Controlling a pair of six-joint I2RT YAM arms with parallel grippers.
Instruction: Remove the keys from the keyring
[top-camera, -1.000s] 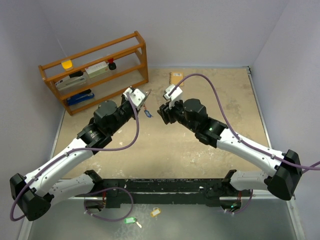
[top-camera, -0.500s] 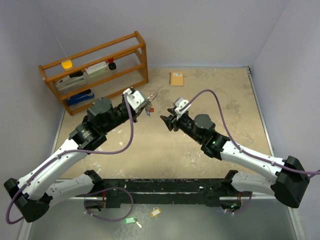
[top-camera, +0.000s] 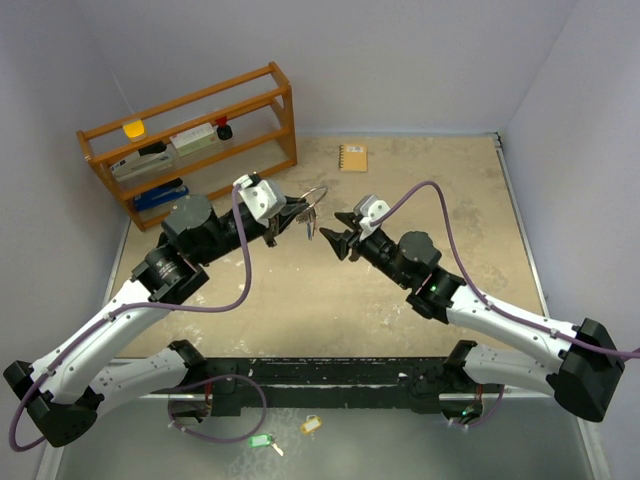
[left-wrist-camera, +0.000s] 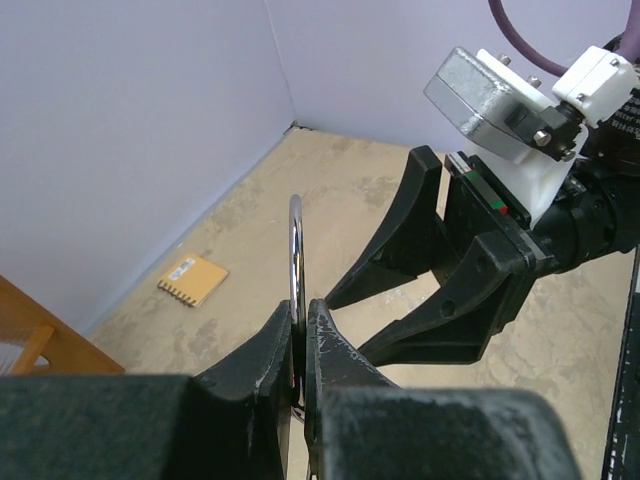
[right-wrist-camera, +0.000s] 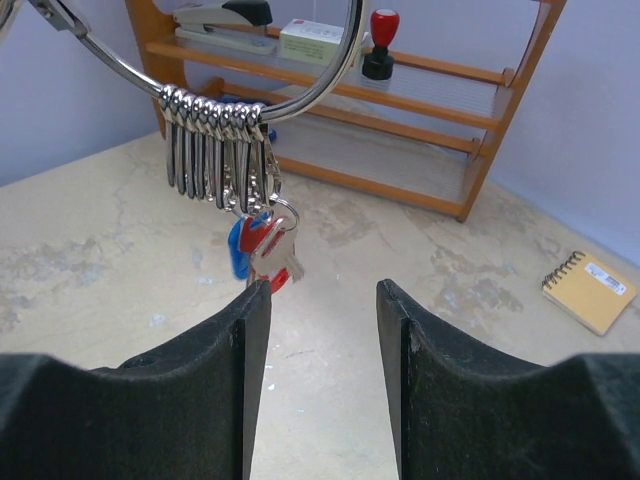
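Silver keyring (left-wrist-camera: 295, 250) sits edge-on in your left gripper (left-wrist-camera: 303, 318), jaws clamped tight on the wire, held up over the table (top-camera: 450, 200). The blue- and red-tagged keys (right-wrist-camera: 262, 250) hang from it below a row of silver loops (right-wrist-camera: 215, 150). Your right gripper (right-wrist-camera: 322, 295) is just beside the keys, jaws apart, gripping nothing.

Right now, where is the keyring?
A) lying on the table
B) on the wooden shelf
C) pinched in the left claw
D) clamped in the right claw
C: the left claw is shut on the keyring, while the right claw stands open facing the hanging keys.
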